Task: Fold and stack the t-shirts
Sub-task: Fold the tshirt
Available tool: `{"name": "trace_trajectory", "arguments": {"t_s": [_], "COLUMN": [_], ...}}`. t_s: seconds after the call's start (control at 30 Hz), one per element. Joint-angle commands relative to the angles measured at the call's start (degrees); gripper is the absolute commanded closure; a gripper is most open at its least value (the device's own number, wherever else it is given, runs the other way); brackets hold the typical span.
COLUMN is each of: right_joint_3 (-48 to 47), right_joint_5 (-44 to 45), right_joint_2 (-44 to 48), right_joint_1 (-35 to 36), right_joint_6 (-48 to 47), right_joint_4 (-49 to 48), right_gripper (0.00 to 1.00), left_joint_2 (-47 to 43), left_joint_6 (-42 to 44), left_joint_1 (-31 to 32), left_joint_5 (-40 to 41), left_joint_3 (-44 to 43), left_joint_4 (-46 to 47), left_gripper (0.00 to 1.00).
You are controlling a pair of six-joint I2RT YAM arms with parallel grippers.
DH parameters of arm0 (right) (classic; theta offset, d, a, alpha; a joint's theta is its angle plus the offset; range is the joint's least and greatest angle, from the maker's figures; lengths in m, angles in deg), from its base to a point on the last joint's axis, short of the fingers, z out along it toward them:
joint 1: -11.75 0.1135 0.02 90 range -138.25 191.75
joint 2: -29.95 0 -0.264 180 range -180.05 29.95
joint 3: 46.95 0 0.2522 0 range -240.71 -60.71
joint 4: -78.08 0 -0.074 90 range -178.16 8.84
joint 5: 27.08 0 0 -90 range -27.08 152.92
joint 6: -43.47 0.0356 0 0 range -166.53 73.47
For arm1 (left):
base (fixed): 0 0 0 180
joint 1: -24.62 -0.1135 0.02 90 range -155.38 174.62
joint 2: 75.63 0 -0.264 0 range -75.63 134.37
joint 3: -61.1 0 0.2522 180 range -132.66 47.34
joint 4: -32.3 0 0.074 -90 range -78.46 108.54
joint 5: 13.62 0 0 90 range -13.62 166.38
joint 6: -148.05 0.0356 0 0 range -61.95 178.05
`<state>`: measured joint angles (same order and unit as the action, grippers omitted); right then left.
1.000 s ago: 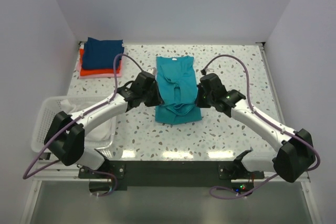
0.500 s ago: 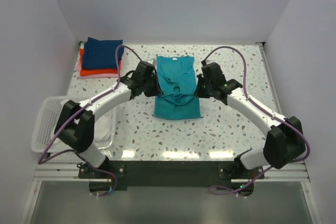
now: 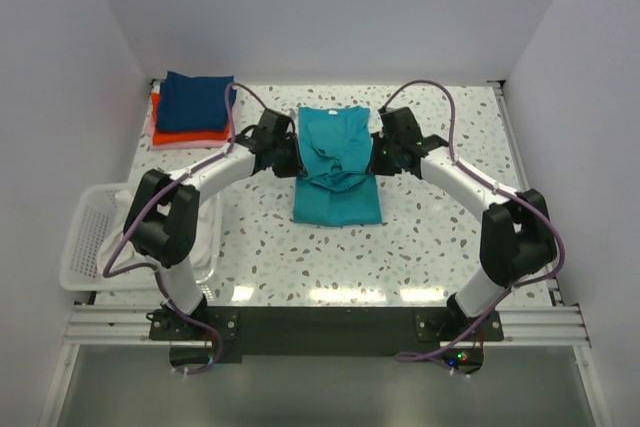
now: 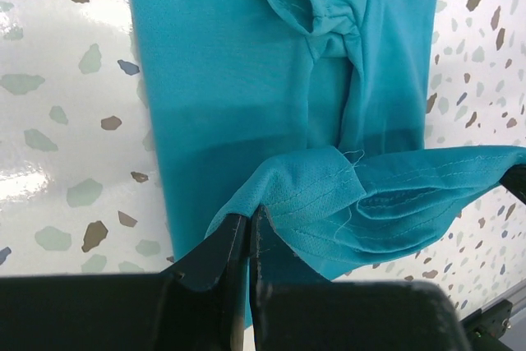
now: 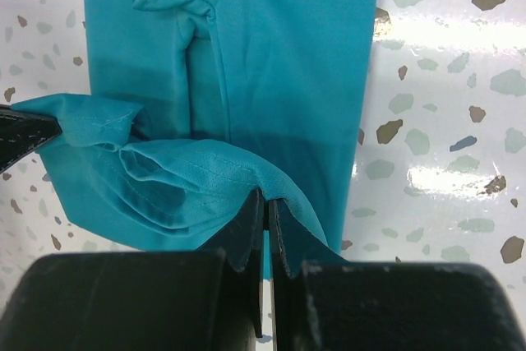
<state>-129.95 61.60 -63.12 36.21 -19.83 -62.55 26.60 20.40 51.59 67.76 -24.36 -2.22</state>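
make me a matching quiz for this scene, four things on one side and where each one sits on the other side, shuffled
Things:
1. teal t-shirt
2. navy shirt
3. orange-red shirt
4. white basket

Places:
a. near left edge of the table
b. top of the far-left stack
c. middle of the table, partly folded
d. in the stack, directly under the navy shirt

Pairs: 1-c, 2-b, 3-d, 4-a

Five t-shirts (image 3: pixel 338 162), one basket (image 3: pixel 84 239), two arms (image 3: pixel 205 175)
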Motion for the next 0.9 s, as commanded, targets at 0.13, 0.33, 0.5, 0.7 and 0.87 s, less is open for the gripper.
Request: {"name": "trace_trajectory", "arguments": {"t_s": [0.13,0.33,0.5,0.7,0.87], "right_joint_3": [-4.16,-4.51,-4.86,-6.35,-8.9], "right_joint_5": [-1.75,-3.07,-3.51,-3.42,-4.57], "right_joint_2": [-3.69,-6.67,-9.05,-10.98,-11.61], "right_joint_1": [-1.7,-2.58,-3.37,-3.81,-3.9], "right_joint_6": [-2.0,-1.83,-1.12,-0.86,-1.3], "right_joint_4": [-2.75,-3.81,-3.9,-3.81,-1.52], "right_gripper": [1.0,1.0,1.0,0.94,0.61], "left_joint_2": [3.05,6.04,7.8,8.51,6.67], "left_joint_6": [2.67,2.58,2.49,3.02,2.76], "left_joint_1": [-1.74,-2.09,-2.44,-2.53,-2.61], "left_joint_5": [-2.54,-3.33,-3.77,-3.6,-3.33], "left_joint_3": [-3.88,-4.76,-5.2,-6.43,-7.14], "left_joint_4": [1.42,1.68,1.68,1.24,1.33], "left_gripper": [1.0,1.0,0.97,0.7,0.13]}}
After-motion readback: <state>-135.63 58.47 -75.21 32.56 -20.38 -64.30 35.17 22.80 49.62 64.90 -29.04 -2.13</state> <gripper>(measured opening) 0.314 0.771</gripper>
